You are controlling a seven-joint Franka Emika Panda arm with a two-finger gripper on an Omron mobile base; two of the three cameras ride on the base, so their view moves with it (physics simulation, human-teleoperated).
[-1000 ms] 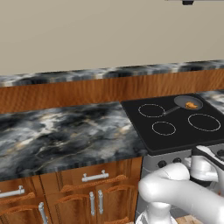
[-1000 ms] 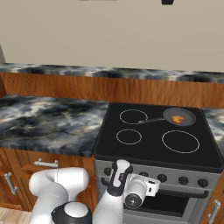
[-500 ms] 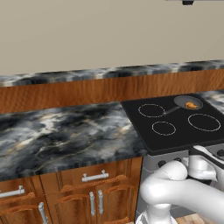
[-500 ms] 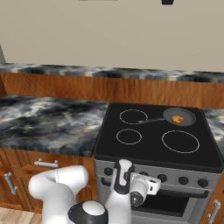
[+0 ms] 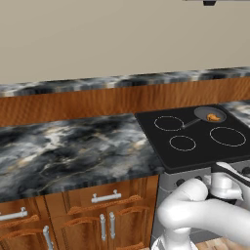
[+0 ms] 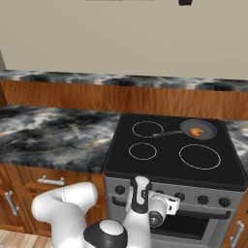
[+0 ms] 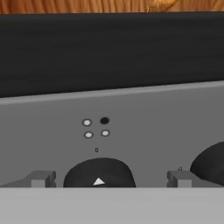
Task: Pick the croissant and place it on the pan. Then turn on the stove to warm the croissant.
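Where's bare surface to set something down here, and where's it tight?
The marble counter left of the stove is bare up to the wood backsplash. On the cooktop, both front rings and the rear-left ring are free. The pan holding the croissant takes the rear-right ring. Tightest is the knob panel, where the open gripper straddles a knob.

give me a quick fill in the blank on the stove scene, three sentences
1. The croissant lies in the ____.
2. The pan sits on the stove's back ____ burner.
3. The open tool has a round black ____ between its fingertips.

Missing words: pan; right; knob
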